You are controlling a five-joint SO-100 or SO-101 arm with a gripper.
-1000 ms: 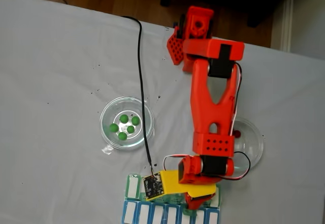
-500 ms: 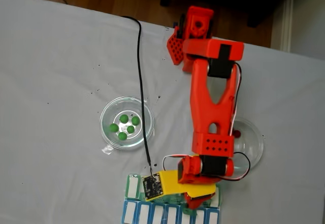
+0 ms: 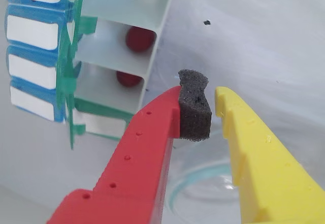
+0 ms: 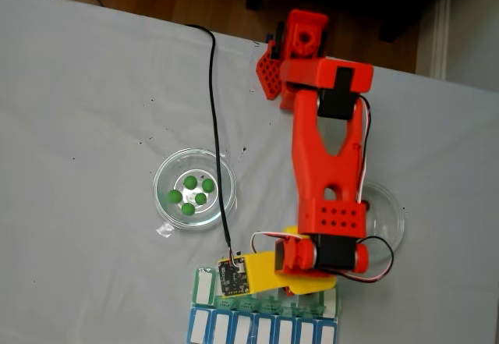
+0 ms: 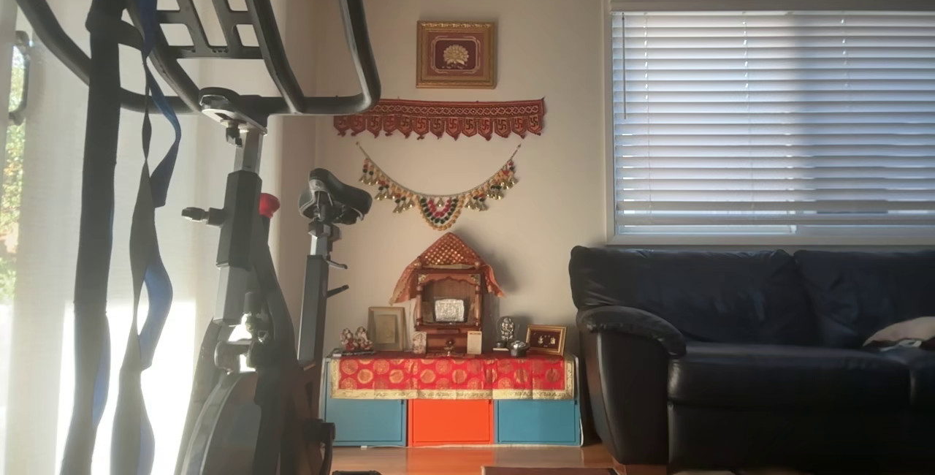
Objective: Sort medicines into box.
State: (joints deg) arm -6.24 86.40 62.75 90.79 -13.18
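The claw (image 3: 212, 107) hangs just beside the box (image 3: 119, 41), its red and yellow fingers slightly parted with nothing between them; a dark foam pad (image 3: 194, 107) lines the red finger. In the wrist view two dark red pills (image 3: 139, 38) lie in adjacent white compartments, one in each. In the fixed view the arm (image 4: 327, 164) reaches over the box (image 4: 204, 285) at the near edge of the desk (image 4: 86, 110). Five green pills (image 4: 191, 182) sit in the left glass dish (image 4: 224, 203); the right glass dish (image 4: 394, 211) is partly hidden by the arm, so its contents cannot be determined.

Judged step: a red pill has been deposited and the claw is free. The next move calls for travel to a dish, descent over a single pill, and a gentle closing, since round beads roll easily.
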